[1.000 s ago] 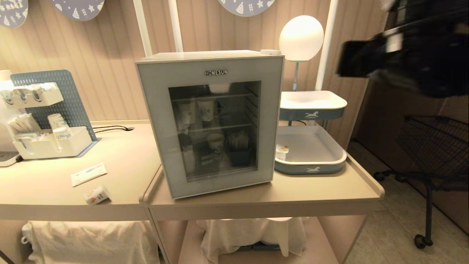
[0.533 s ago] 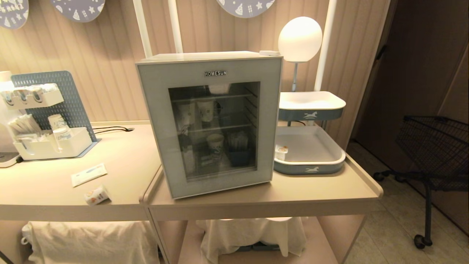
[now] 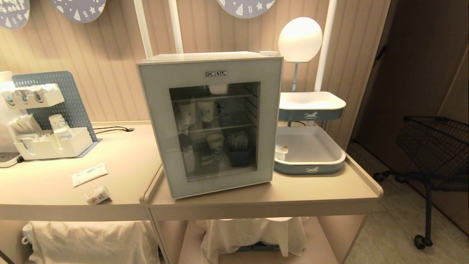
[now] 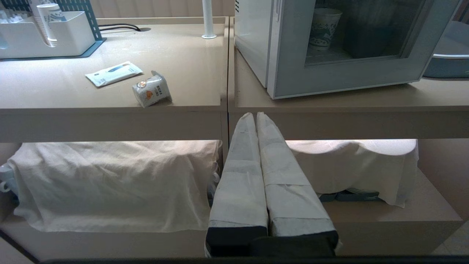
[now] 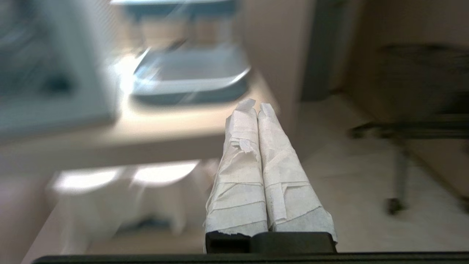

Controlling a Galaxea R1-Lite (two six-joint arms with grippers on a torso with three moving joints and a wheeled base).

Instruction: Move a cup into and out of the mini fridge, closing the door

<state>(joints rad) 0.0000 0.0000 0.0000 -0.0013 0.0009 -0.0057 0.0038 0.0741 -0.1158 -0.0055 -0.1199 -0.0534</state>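
Beige bench [image 3: 55,190] carries the cup [image 3: 97,195], tipped over left of the mini fridge [image 3: 210,121]. It looks light and crushable; grip its sides. Left gripper [image 4: 255,115] and right gripper [image 5: 253,104] pressed together, empty.

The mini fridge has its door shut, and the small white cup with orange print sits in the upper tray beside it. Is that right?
Not quite. The cup sits in the lower tray, at the edge nearest the mini fridge; the upper tray shows nothing in it. The head view shows this. The door is indeed shut.
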